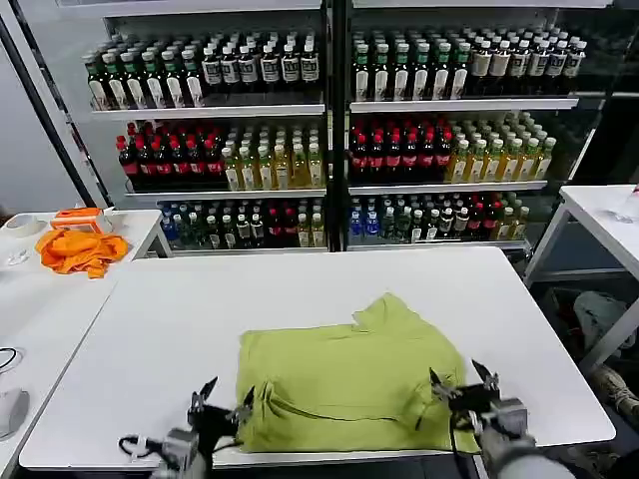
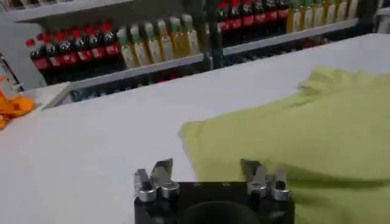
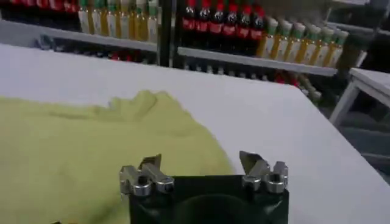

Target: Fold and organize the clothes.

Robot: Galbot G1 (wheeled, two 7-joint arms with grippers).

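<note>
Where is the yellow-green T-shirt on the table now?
In the head view, the yellow-green T-shirt lies partly folded on the white table, near its front edge, between the left gripper and the right gripper.

Lime yellow-green T-shirt (image 1: 344,384) lies flat and partly folded on the white tabletop (image 1: 200,319), toward its near edge. One sleeve pokes out at the far side, and a creased fold runs along the near hem.

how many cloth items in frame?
2. The green T-shirt lies partly folded at the near edge of the middle table, between the two open hands. An orange cloth sits bunched on the left side table.
</note>
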